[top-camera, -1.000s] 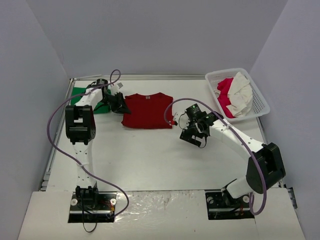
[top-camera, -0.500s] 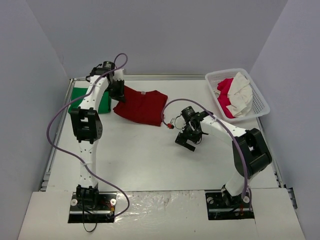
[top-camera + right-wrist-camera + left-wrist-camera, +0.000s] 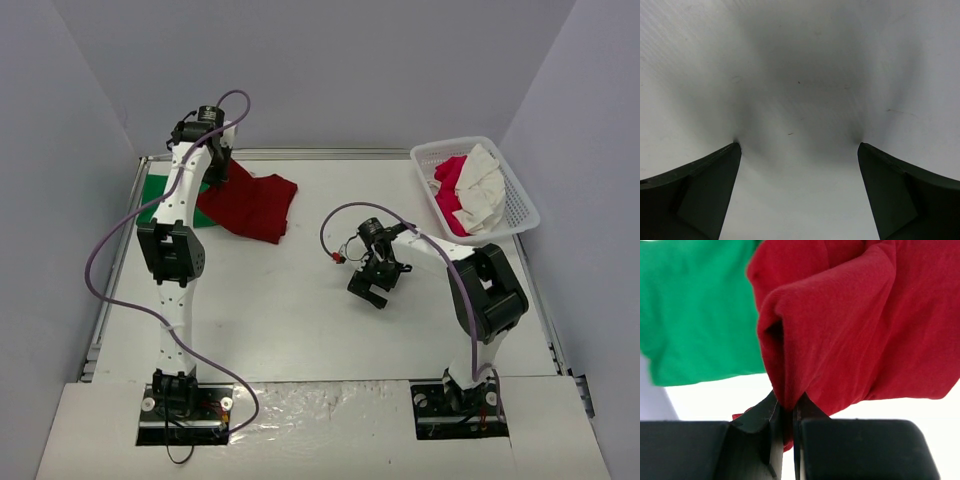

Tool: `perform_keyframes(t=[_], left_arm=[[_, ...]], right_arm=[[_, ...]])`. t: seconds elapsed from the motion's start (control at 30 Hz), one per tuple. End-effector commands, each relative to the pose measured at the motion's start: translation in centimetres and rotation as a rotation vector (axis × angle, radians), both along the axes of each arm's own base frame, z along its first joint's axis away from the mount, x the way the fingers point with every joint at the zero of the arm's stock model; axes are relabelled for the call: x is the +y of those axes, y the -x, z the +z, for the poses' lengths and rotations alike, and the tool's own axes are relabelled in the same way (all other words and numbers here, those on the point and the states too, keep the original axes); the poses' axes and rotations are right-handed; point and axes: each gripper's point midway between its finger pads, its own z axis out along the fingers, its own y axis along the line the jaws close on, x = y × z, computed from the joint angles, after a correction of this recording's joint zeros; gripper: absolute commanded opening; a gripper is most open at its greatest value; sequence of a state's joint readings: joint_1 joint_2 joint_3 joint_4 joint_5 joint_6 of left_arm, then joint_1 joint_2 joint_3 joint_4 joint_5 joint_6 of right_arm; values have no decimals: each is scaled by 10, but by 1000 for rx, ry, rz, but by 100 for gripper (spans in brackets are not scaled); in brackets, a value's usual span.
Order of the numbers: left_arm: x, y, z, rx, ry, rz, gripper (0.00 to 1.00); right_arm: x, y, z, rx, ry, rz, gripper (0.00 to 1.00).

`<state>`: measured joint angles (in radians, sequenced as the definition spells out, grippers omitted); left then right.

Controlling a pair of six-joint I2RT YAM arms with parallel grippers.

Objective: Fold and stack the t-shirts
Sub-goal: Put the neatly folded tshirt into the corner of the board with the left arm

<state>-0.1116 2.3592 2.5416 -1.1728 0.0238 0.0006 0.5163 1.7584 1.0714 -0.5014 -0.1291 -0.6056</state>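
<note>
Work surface: a flat white table (image 3: 300,320), walled in pale grey on three sides. Largest item on it is the large dark red soft-cloth t-shirt (image 3: 250,205), situated at the far left of the table. It is partly raised at its left edge and drapes down to the right in loose, uneven folds, and its lower right portion lies on the table. The wrist view shows the same dark red cloth (image 3: 865,330) bunched into a deep vertical crease where it is pinched. The bright green cloth t-shirt (image 3: 150,192) lies flat at the far left corner, largely hidden behind the left arm, with the red shirt's raised edge overlapping or just beside it; which one cannot be determined. The white perforated plastic basket (image 3: 520,205) sits at the far right corner and holds a crumpled pink-red cloth (image 3: 450,180) on its left and a cream cloth (image 3: 485,190) on its right, heaped above the rim. The left gripper (image 3: 787,407) is clamped tight on a fold of the red shirt. The right gripper (image 3: 799,145) hangs low over bare table at centre right, its fingers spread wide and holding nothing.
</note>
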Motion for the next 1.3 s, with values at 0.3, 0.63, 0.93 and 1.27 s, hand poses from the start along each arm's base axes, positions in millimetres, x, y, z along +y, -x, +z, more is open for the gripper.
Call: perform_keyframes(t=[0.3, 0.63, 0.93, 1.27], left_arm=[[50, -12, 90, -246, -154, 70, 2], [58, -12, 125, -340, -115, 97, 2], [55, -11, 147, -399, -97, 81, 2], [48, -4, 168, -444, -79, 70, 2]], right_arm=[[1, 19, -17, 140, 22, 7, 100], [-3, 28, -33, 206, 67, 11, 100], [-3, 37, -43, 261, 102, 29, 100], [-4, 43, -51, 291, 137, 43, 100]])
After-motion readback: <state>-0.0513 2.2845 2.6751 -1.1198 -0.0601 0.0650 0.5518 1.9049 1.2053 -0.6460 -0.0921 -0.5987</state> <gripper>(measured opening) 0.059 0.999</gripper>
